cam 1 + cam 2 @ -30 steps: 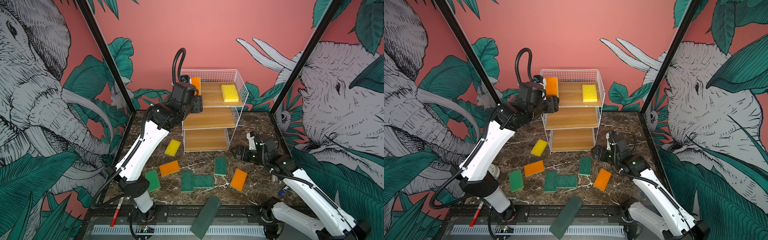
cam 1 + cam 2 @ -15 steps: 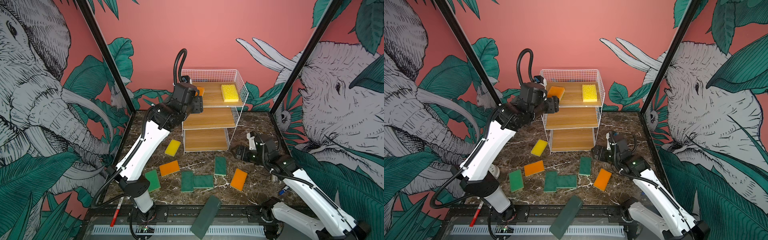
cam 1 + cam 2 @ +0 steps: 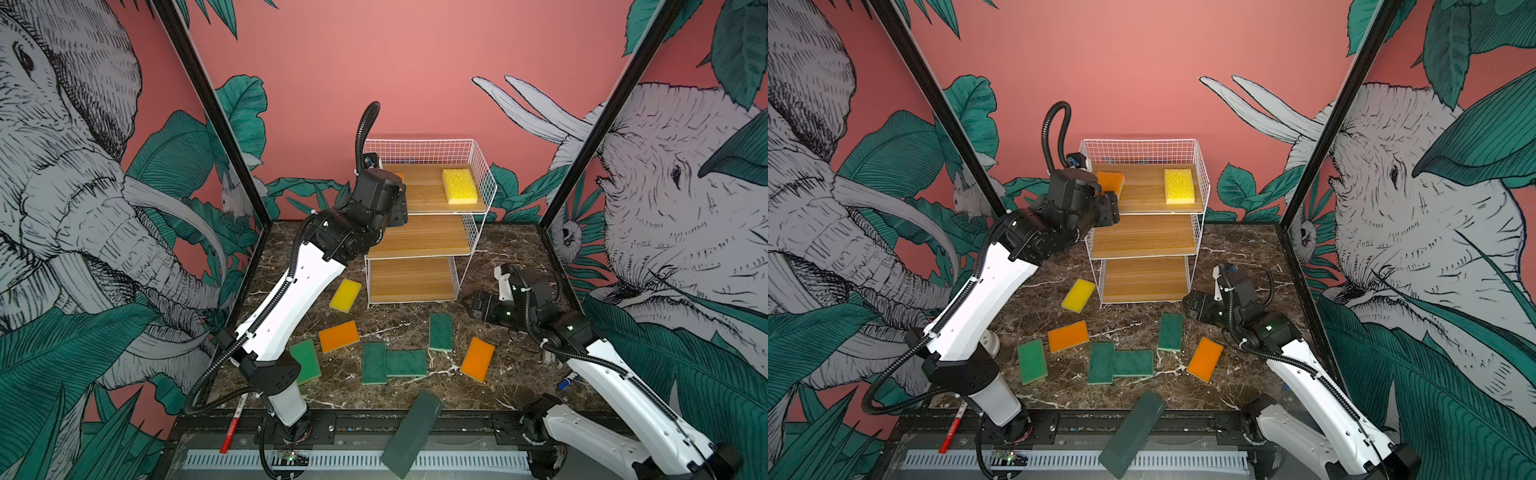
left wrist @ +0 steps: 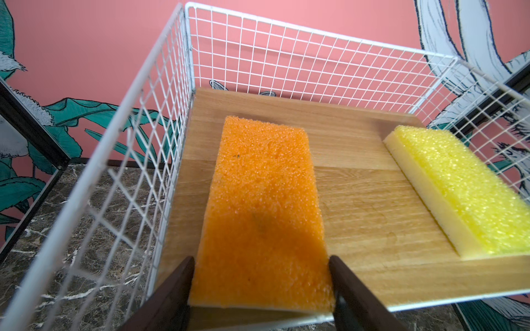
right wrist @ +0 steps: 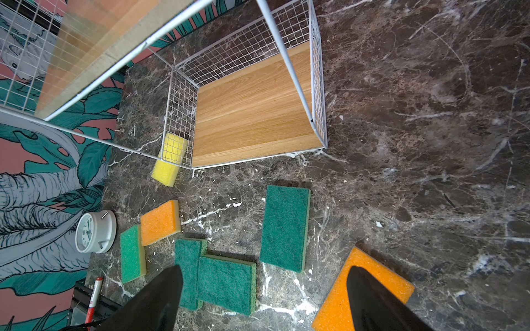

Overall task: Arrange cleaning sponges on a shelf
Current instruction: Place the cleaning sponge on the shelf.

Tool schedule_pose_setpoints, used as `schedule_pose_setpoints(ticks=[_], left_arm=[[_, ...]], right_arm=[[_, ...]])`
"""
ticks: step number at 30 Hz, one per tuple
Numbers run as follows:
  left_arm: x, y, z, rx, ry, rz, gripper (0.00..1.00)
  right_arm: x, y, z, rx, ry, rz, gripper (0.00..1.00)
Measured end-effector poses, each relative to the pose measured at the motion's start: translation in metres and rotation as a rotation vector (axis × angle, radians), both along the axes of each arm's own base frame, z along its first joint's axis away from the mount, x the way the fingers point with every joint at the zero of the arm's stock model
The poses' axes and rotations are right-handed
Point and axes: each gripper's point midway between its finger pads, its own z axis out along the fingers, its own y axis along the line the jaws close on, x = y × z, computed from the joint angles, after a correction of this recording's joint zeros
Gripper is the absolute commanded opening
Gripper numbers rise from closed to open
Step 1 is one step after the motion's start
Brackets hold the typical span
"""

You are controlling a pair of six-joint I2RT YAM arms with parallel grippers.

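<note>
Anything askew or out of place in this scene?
Yes. A long dark green flat slab lies tilted across the black front rail, half off the marble table. A white alarm clock and a red pen also sit among the loose sponges.

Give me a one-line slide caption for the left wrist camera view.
Left tool straddling an orange sponge lying on the shelf's top board, beside a yellow sponge.
</note>
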Motion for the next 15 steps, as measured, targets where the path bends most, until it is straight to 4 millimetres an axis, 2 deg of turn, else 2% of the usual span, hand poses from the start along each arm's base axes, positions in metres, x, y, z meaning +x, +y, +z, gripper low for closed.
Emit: schedule_pose_setpoints(ticks=[15], left_arm=[[0.0052, -0.0016, 0.0000, -0.004, -0.021, 0.047, 0.78]], right_arm=[[-0.0034, 0.0006, -0.0090, 0.005, 0.015, 0.007, 0.92]])
